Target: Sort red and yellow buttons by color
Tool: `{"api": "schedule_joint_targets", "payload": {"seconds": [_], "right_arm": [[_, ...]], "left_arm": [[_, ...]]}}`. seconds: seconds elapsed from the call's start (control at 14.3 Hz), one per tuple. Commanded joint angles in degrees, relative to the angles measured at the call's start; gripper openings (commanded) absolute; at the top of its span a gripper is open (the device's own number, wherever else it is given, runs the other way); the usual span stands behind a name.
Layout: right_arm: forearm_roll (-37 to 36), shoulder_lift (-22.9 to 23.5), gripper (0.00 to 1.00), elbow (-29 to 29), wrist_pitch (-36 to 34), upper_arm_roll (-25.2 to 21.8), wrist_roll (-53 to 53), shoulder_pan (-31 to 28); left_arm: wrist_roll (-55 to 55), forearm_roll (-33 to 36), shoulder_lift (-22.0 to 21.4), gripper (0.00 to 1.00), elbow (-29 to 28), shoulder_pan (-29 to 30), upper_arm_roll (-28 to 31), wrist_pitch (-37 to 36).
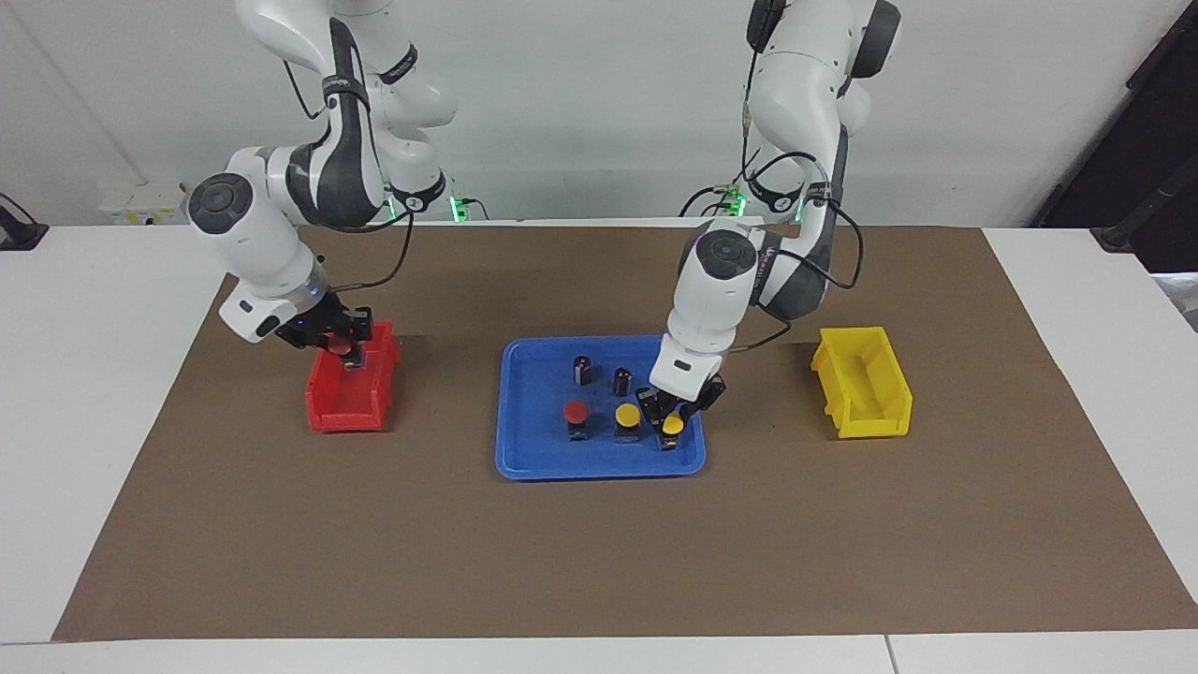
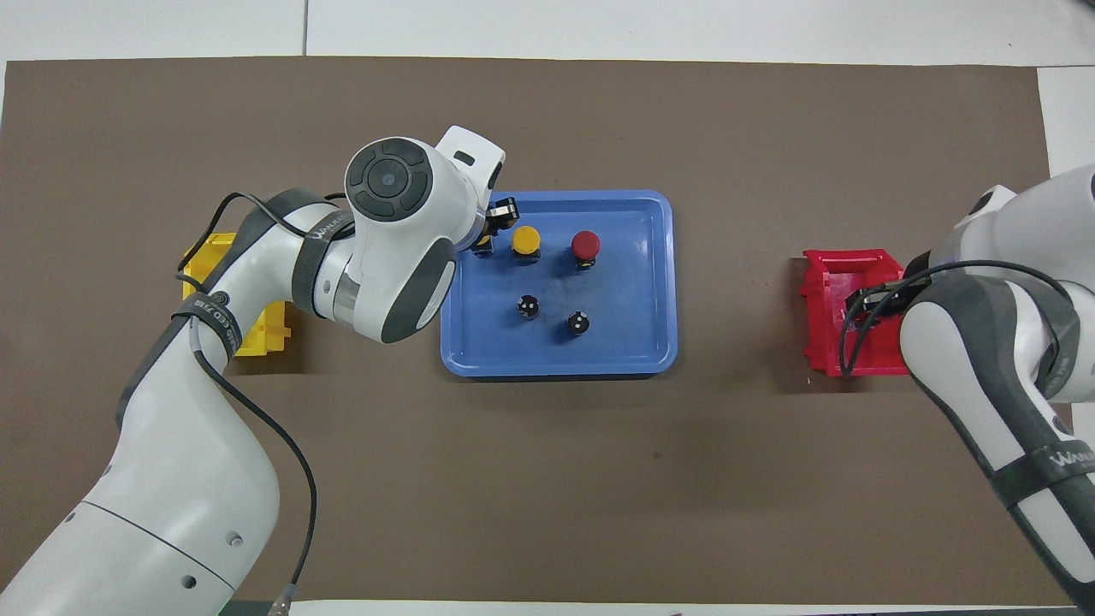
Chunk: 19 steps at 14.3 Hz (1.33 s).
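On the bench, a brown mat [image 1: 599,562] carries a blue tray [image 1: 524,459] at its middle, a red bin [image 1: 328,412] toward the right arm's end and a yellow bin [image 1: 866,417] toward the left arm's end.

In the tray, three buttons stand in a row along the edge farther from the robots: a red button [image 1: 576,413], a yellow button [image 1: 627,416] beside it, and a second yellow button [image 1: 672,424] at the corner toward the left arm's end. Two dark cylinders [image 1: 583,368] stand nearer the robots than that row.

The left gripper [image 1: 676,412] is down inside the tray, its fingers on either side of the second yellow button, clenched around it. In the overhead view the arm's wrist hides most of this button.

The right gripper [image 1: 344,348] hangs over the middle of the red bin, grasping a second red button [image 1: 337,345] between its fingers. The yellow bin holds nothing visible.
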Motion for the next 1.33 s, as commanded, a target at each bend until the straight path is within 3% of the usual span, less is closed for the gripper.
{"api": "schedule_joint_targets", "payload": {"seconds": [0.0, 0.21, 0.35, 0.56, 0.77, 0.91, 1.05, 1.19, 1.26], "right_arm": [[0.7, -3.9, 0.07, -5.8, 4.4, 0.2, -2.9, -0.9], [0.7, -3.4, 0.08, -6.4, 5.9, 0.2, -2.9, -0.9], [0.6, -3.2, 0.08, -8.5, 9.4, 0.2, -3.0, -1.7], [0.2, -2.5, 0.09, -9.0, 10.7, 0.2, -3.0, -1.9], [0.0, -2.5, 0.14, -9.4, 11.4, 0.2, -2.8, -1.8], [0.0, -2.6, 0.30, -9.5, 11.4, 0.2, -2.8, -1.8], [0.0, -2.5, 0.63, -9.5, 11.4, 0.2, -2.9, -1.8], [-0.1, -2.4, 0.68, -9.1, 11.1, 0.2, -3.0, -1.8], [-0.1, -2.0, 0.68, -8.0, 10.4, 0.2, -3.1, -1.7]], "left_arm": [[-2.1, 0.0, -0.3, 0.02, 10.4, -0.9, 1.1, -14.2], [-2.9, 0.5, -6.2, 0.02, 9.8, 1.7, 1.6, -18.5], [9.6, 0.6, -10.6, 0.02, 4.1, 7.4, 1.6, -24.4], [17.0, 0.9, -19.5, 0.02, -10.5, 14.0, 1.7, -18.4], [25.1, 0.9, -21.9, 0.02, -13.9, 20.0, 1.7, -18.0], [26.8, 0.8, -24.2, 0.02, -18.4, 23.3, 1.5, -14.5], [27.1, 0.8, -26.5, 0.02, -23.9, 23.5, 1.6, -10.7], [27.6, 0.8, -30.0, 0.02, -33.3, 24.1, 1.6, -1.5], [29.0, 0.8, -30.4, 0.02, -34.5, 25.1, 1.6, 0.0]]}}
